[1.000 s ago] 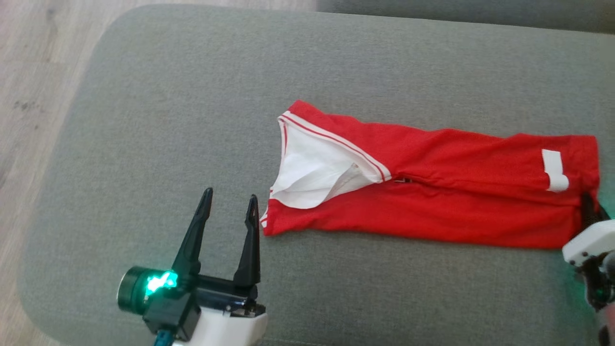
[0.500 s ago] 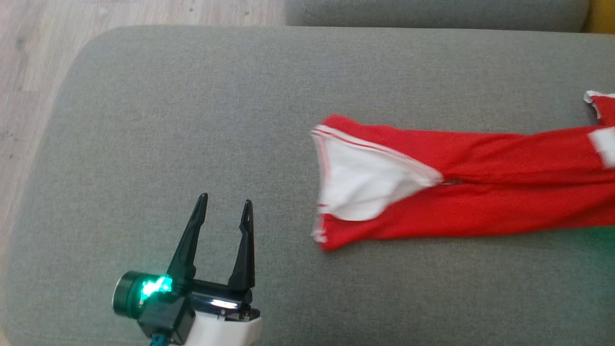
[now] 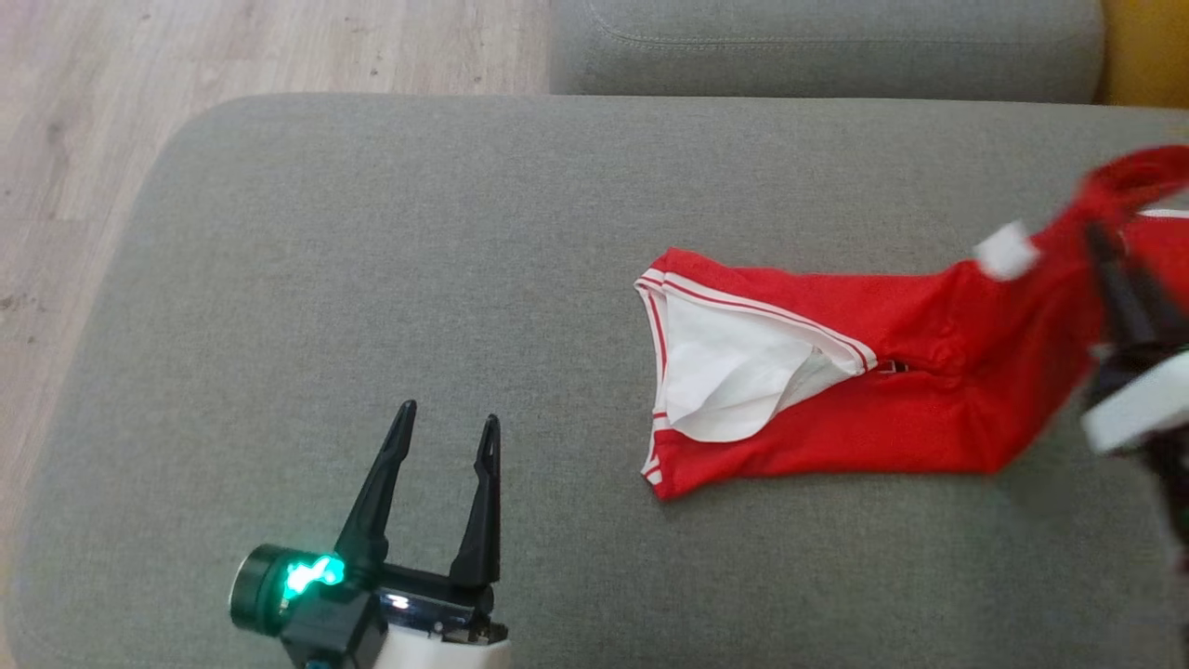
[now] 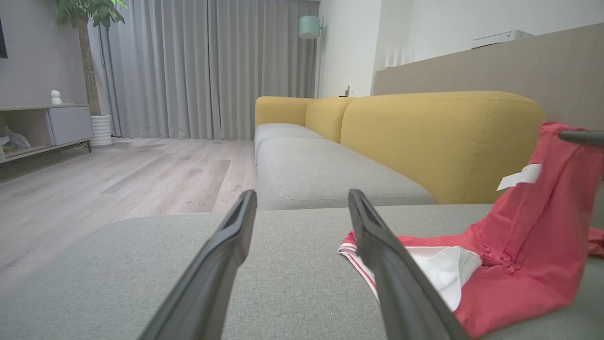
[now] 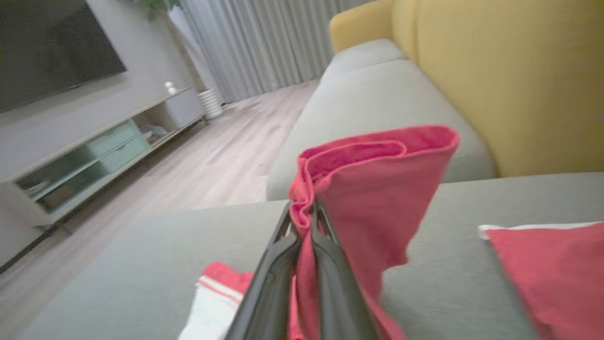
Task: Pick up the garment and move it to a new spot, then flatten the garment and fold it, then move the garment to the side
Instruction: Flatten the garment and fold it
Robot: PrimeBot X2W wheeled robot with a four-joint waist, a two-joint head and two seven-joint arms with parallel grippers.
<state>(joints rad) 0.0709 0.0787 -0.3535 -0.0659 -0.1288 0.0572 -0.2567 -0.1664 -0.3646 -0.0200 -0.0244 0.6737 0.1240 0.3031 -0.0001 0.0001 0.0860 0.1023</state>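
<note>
My right hand (image 5: pixel 302 215) pinches the red white-trimmed fabric garment (image 3: pixel 892 409), its lifted end blurred at the head view's right edge; my left hand (image 3: pixel 449 415) gapes wide.

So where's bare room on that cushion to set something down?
Bare: the grey cushion from its left edge to the red garment, around the open left hand. Crowded: far right, where the right hand grips the garment's raised end.
</note>
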